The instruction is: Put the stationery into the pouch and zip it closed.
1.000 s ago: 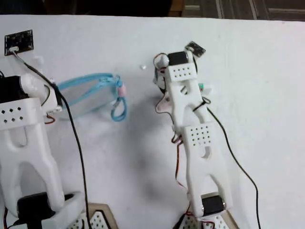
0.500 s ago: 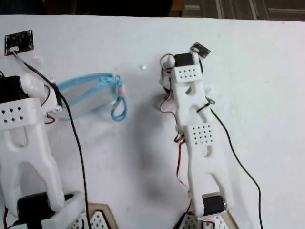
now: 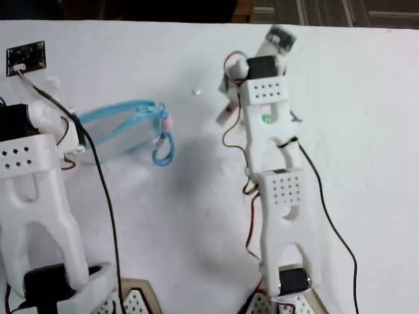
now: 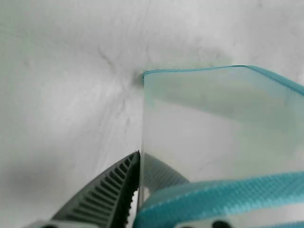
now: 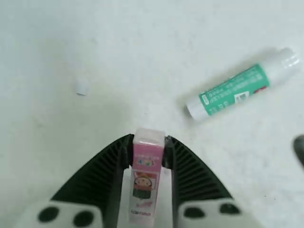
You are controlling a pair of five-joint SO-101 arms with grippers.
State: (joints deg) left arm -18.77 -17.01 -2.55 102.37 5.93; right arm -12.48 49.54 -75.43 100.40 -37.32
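While the left gripper (image 4: pixel 140 161) pinches one end of the clear, blue-trimmed pouch (image 3: pixel 124 134), which lies on the table (image 3: pixel 360 98), the right gripper (image 5: pixel 148 142) is clamped on a pink eraser (image 5: pixel 145 180), well apart from the pouch. A green glue stick (image 5: pixel 240 88) lies near the eraser.

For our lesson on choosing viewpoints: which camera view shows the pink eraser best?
The right wrist view: the pink eraser faces the camera, clamped in the right gripper. The high view catches just a small pink sliver of it beside the arm.
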